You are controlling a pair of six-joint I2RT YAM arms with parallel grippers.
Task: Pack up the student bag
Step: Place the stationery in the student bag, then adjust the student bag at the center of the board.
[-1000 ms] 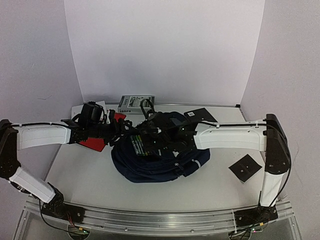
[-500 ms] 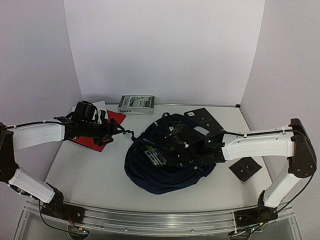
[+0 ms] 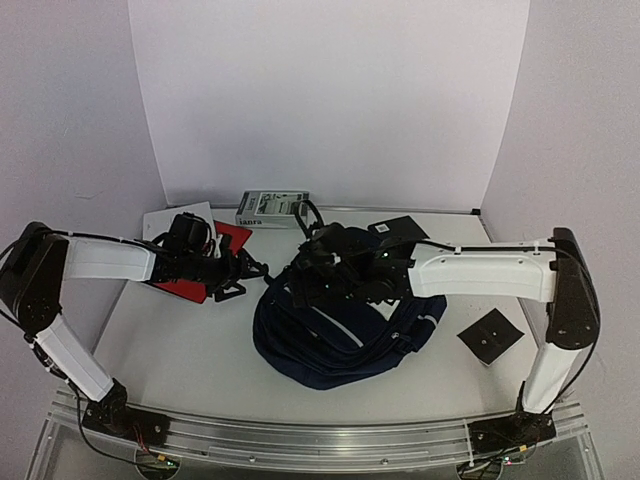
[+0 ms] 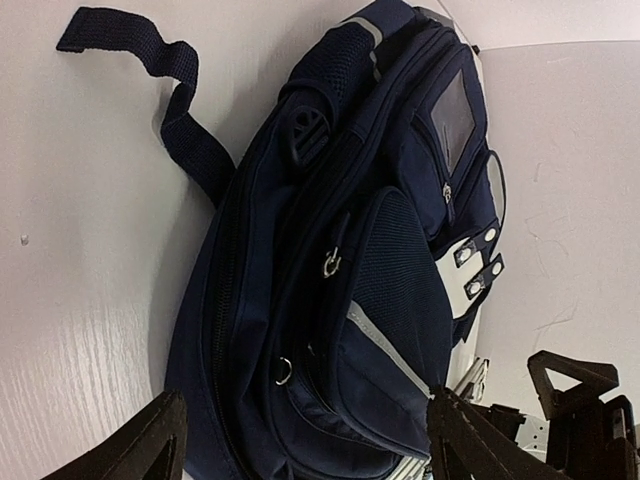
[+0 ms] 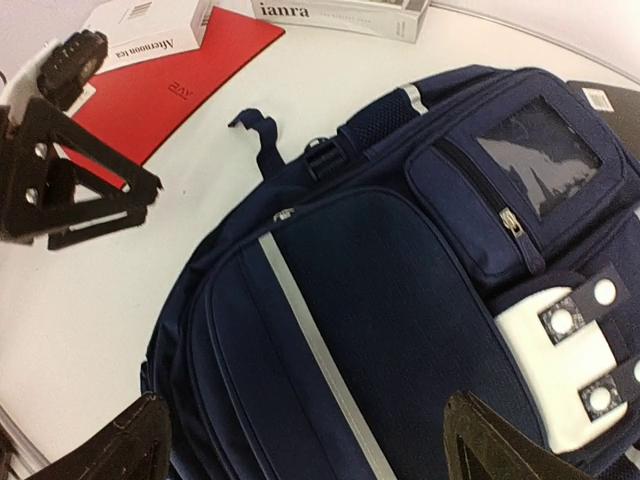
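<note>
Top external view: the student bag [image 3: 340, 330] lies slumped on the table, roughly midway between your two arms. The left gripper [image 3: 238, 272] sits just left of the bag with its fingers spread, holding nothing. The right gripper [image 3: 315, 275] hangs over the bag's far left corner, also spread and empty. A red folder [image 3: 185, 288] lies left of the bag, and a box [image 3: 270, 208] lies beyond it.

Left wrist view: you look along the bag [image 4: 340, 250] from its side, and the left gripper [image 4: 310, 450] has wide-open jaws. The carry strap [image 4: 170, 110] trails loose on the table towards you. I judge that a finger could hook that loose end and drag the whole bag.

Right wrist view: the right gripper [image 5: 305, 455] is spread above the bag's front panel [image 5: 400, 330], and the left gripper [image 5: 110, 190] stands close by. The compartments look zipped or folded shut from here. Soft fabric may bunch or slide if you push down, and two grippers working this close could collide.
</note>
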